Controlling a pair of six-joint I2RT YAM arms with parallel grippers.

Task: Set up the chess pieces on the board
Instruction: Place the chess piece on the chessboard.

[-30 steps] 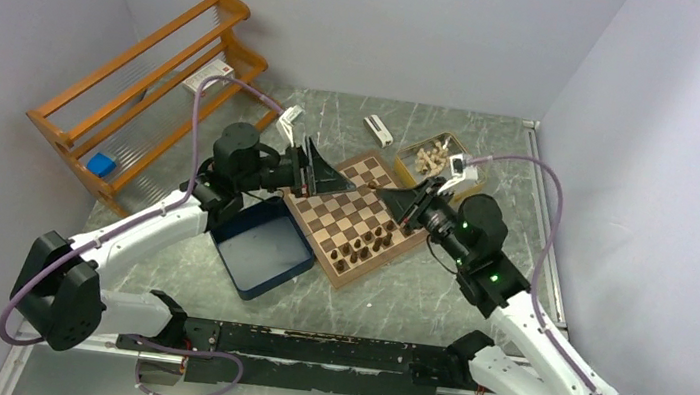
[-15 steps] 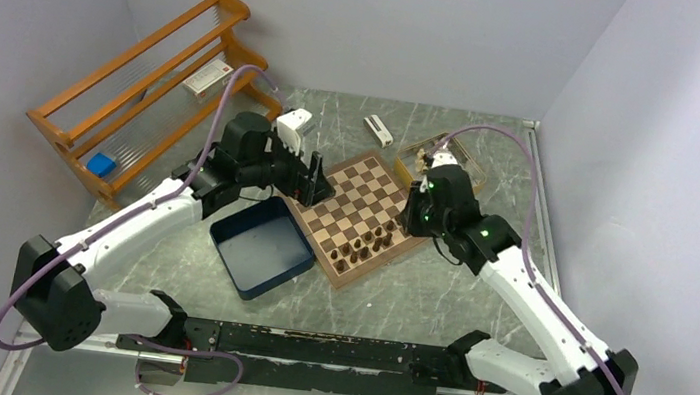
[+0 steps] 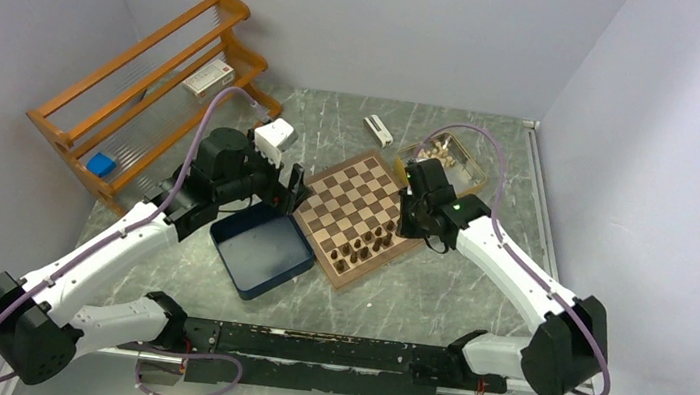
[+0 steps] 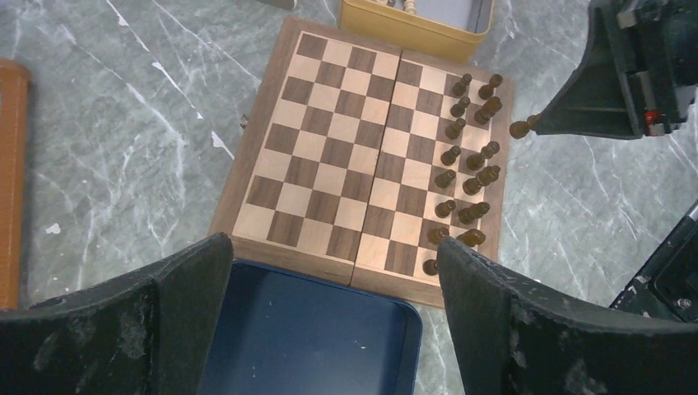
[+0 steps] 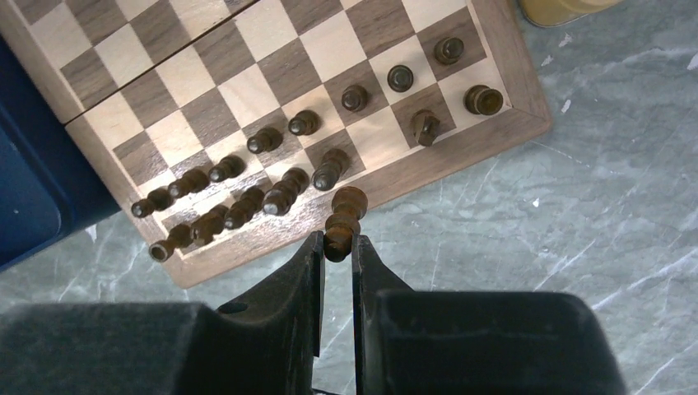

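Observation:
The board (image 3: 347,192) lies mid-table, with several dark chess pieces (image 3: 368,242) in two rows along its near-right side. My right gripper (image 5: 337,243) is shut on one dark chess piece (image 5: 343,216), which hangs just off the board's edge beside those rows (image 5: 280,193). The left wrist view shows that held piece (image 4: 519,128) next to the board (image 4: 329,156). My left gripper (image 4: 333,255) is open and holds nothing. It hovers over the seam between the dark blue box (image 4: 313,337) and the board's left edge.
The dark blue box (image 3: 264,247) sits against the board's near-left side. A yellow tray of pale pieces (image 3: 452,155) stands behind the board's right corner. An orange wooden rack (image 3: 148,82) fills the far left, and a small white object (image 3: 377,130) lies behind the board.
Both grippers have drawn apart from the middle of the board. The left one pulled back left over the blue box. The right one swung to the board's right edge with the dark piece in it.

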